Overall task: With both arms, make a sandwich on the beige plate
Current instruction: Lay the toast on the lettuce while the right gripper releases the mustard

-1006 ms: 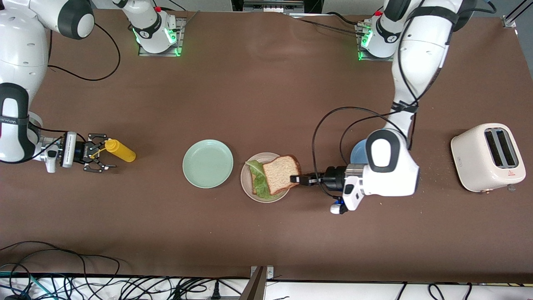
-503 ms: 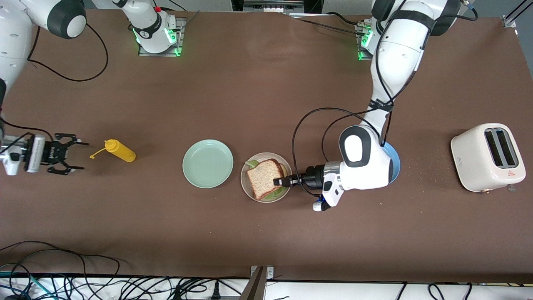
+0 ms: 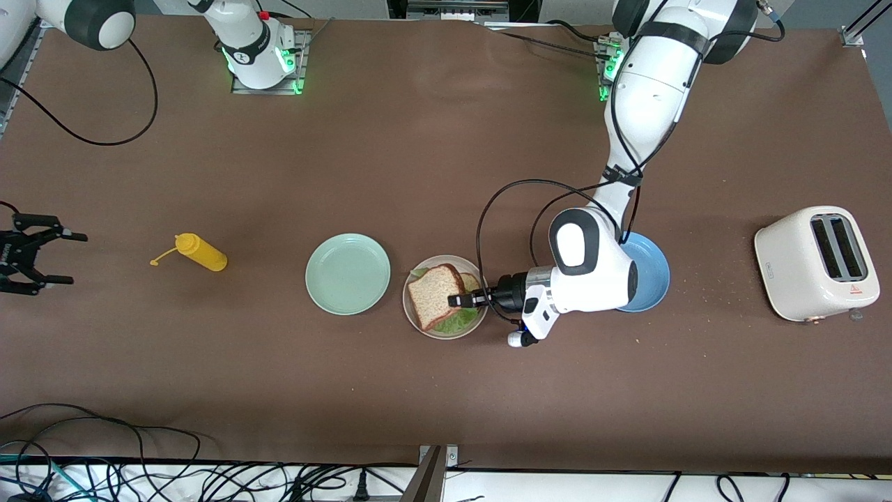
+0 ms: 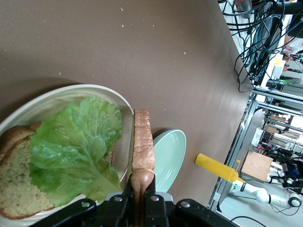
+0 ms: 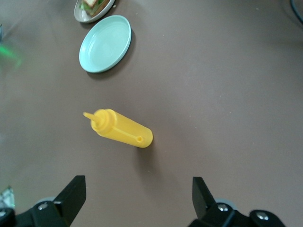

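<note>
The left gripper (image 3: pixel 456 300) hangs over the beige plate (image 3: pixel 412 307), its jaws pinched tight on the edge of the top bread slice (image 3: pixel 433 295). In the left wrist view that bread slice (image 4: pixel 142 144) runs edge-on straight out from the jaws, tilted up off the food below it rather than lying flat. Under it on the beige plate (image 4: pixel 57 94) the ruffled lettuce leaf (image 4: pixel 75 149) is spread across the bottom bread slice (image 4: pixel 14 184), which peeks out past the leaf. So the sandwich (image 3: pixel 441 301) sits on the plate near the middle of the tabletop (image 3: pixel 446 153), with its top slice gripped by one edge.

Just beside the beige plate, toward the right arm's end of the tabletop, is the mint green plate (image 3: pixel 348 273). On toward that end, well apart from it, the yellow squeeze bottle (image 3: pixel 200 252) stands upright with its cap dangling from the nozzle. The right gripper (image 3: pixel 31 254) waits at that edge of the tabletop, well apart from the bottle, with its jaws spread wide and holding nothing; the right wrist view looks down between them at the squeeze bottle (image 5: pixel 122 128).

Toward the left arm's end, the blue plate (image 3: pixel 649 275) lies partly under the left arm's wrist, and the white toaster (image 3: pixel 815 263) stands near the tabletop's edge with crumbs scattered between the two.
</note>
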